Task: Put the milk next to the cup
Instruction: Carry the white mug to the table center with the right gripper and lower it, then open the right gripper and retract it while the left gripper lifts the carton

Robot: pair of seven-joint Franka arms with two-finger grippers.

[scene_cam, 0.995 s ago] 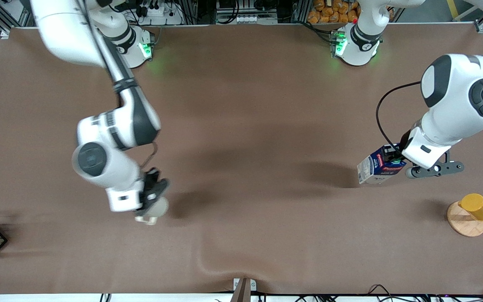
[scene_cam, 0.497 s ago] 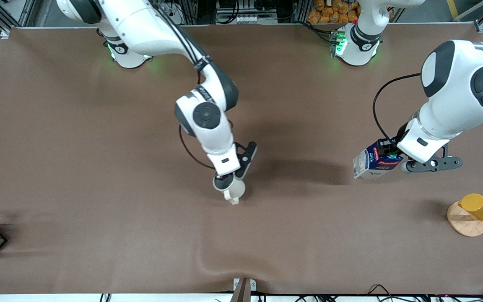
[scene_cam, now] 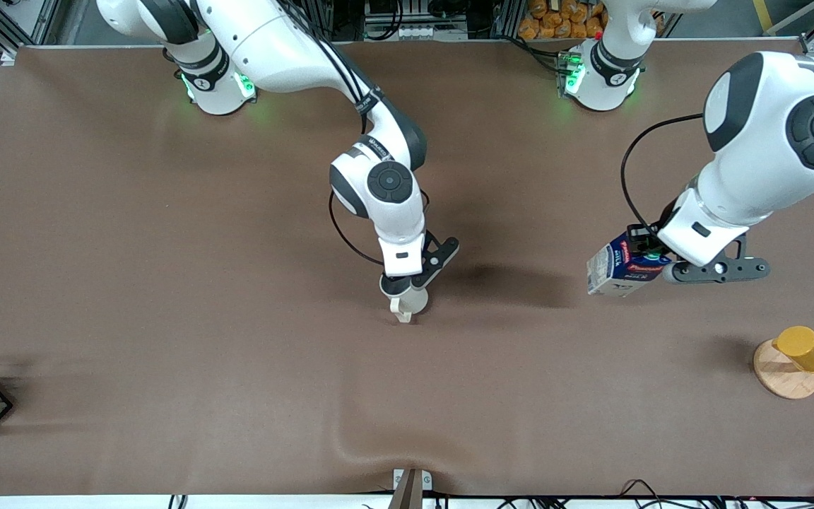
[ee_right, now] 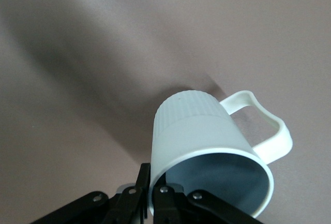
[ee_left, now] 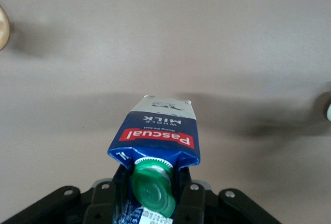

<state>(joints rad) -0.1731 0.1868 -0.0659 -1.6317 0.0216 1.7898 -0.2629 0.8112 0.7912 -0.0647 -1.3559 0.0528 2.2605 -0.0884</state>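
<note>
Left gripper (scene_cam: 651, 263) is clamped on the milk (scene_cam: 617, 266) at its cap end, fingers (ee_left: 190, 203) pressed to both sides of the carton top, over the table (scene_cam: 167, 283) twd the left arm's end. Carton is tilted, long axis slanting, base pointing twd mid-table. Right gripper (scene_cam: 401, 288) is closed on the rim of the cup (scene_cam: 408, 304) at mid-table; can't tell if the cup touches the cloth. Milk & cup are well apart. Left wrist view shows the green cap (ee_left: 151, 181) & red label; front view barely shows them. Right wrist view shows the cup's (ee_right: 207, 149) ribbed wall, grey inside, loop handle (ee_right: 266, 125). Yellow cup (scene_cam: 806, 348) hangs on a wooden stand (scene_cam: 778, 378).
</note>
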